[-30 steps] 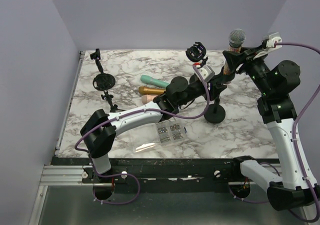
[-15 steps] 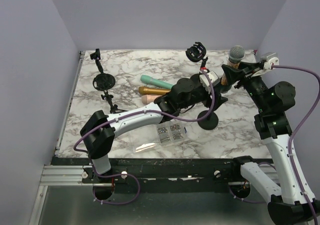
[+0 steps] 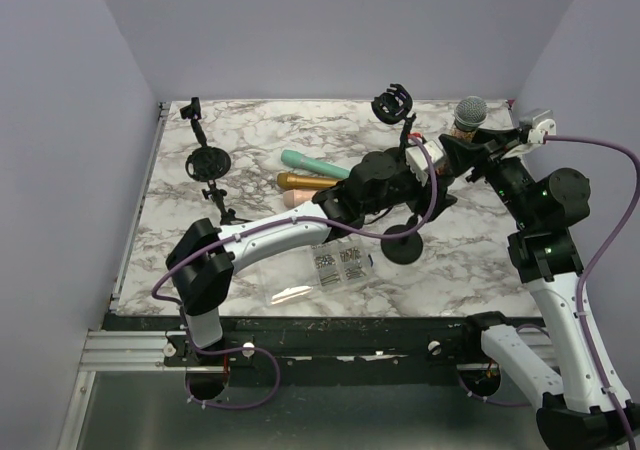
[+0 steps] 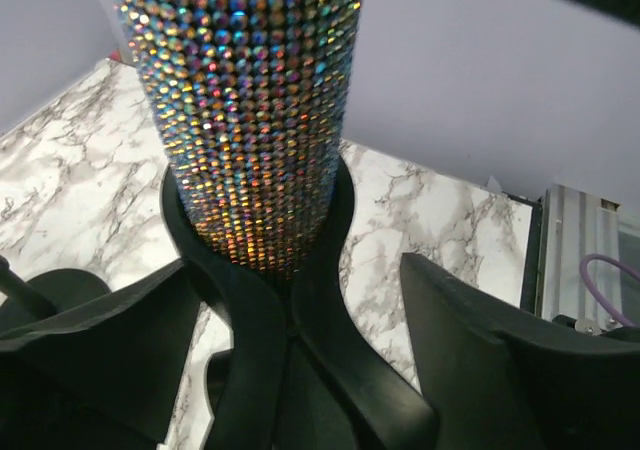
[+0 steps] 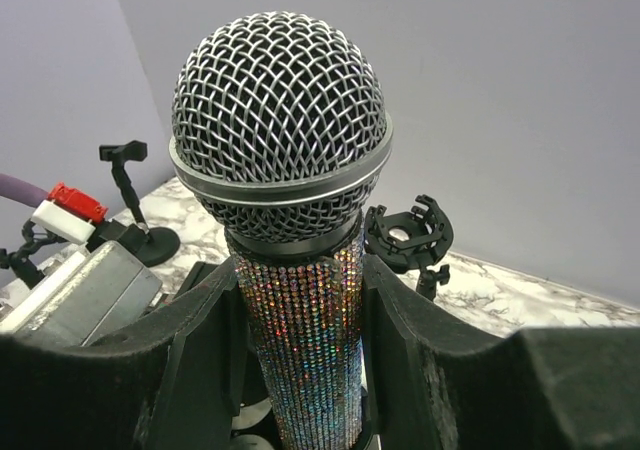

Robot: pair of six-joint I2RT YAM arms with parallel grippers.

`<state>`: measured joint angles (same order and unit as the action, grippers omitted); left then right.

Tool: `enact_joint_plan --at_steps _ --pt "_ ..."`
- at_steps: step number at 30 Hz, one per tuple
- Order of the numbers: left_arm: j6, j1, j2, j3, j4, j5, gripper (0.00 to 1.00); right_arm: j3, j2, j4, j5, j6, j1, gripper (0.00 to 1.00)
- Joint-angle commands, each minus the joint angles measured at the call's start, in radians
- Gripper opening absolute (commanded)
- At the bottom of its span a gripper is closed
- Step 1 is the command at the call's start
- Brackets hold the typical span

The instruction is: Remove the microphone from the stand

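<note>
Just changed: the left pincer (image 4: pixel 290 305) went from about half open a second ago to wide apart, and in the top view the microphone (image 3: pixel 470 112) and its stand (image 3: pixel 403 245) shifted left and nearer, the mesh head sitting lower than before.
Left pincer: its fingers stood well clear on either side of the black clip (image 4: pixel 330 260), touching neither the clip nor the sequined body (so it had hold of nothing).
Right pincer: (image 5: pixel 300 315) partly closed and clamped on the sequined body just under the mesh head.
Microphone: raised over the far right part of the counter (image 3: pixel 480 260), gripped by the right pincer, its lower end seated in the clip.
Stand: the round base lay near the middle of the counter; whether it rested flat could not be told.
Meaning for the task: the microphone was not yet free. With the left pincer let go, nothing braced the stand, so a pull by the right arm alone would probably drag the stand along. A fresh hold on the clip or stem looked necessary.
Pointing: head up and toward the far wall, tail down into the clip.
Long axis: close to upright, running from the clip up through the right pincer to the mesh head; any slight lean could not be fixed.
</note>
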<state>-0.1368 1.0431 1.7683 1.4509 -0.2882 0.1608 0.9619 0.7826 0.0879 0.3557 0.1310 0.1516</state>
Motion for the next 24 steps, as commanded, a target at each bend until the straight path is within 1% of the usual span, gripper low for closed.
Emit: enact_joint_plan --at_steps 1,2,3,4,13,18,21,24 --pt "0.012 0.006 0.012 0.018 0.044 0.027 0.68 0.014 -0.025 0.098 -0.007 0.004 0.005 0.01" --pt "0.014 0.005 0.009 0.011 0.042 0.034 0.58 0.017 -0.027 0.096 -0.01 0.001 0.006 0.01" --pt "0.017 0.003 0.006 0.005 0.04 0.047 0.36 0.019 -0.027 0.093 -0.015 -0.002 0.005 0.01" --pt "0.016 0.002 0.005 0.002 0.043 0.054 0.0 0.021 -0.028 0.091 -0.019 -0.006 0.005 0.01" --pt "0.023 -0.002 0.007 -0.007 0.044 0.1 0.0 0.102 0.004 0.057 -0.049 -0.019 0.005 0.01" --pt "0.027 -0.002 0.021 -0.016 0.039 0.105 0.0 0.194 0.043 0.07 -0.062 -0.019 0.004 0.01" --pt "0.035 -0.002 0.033 -0.017 0.038 0.116 0.0 0.26 0.085 0.075 -0.049 -0.022 0.004 0.01" --pt "0.043 -0.002 0.037 -0.02 0.038 0.121 0.0 0.291 0.11 0.092 -0.022 -0.021 0.005 0.01"
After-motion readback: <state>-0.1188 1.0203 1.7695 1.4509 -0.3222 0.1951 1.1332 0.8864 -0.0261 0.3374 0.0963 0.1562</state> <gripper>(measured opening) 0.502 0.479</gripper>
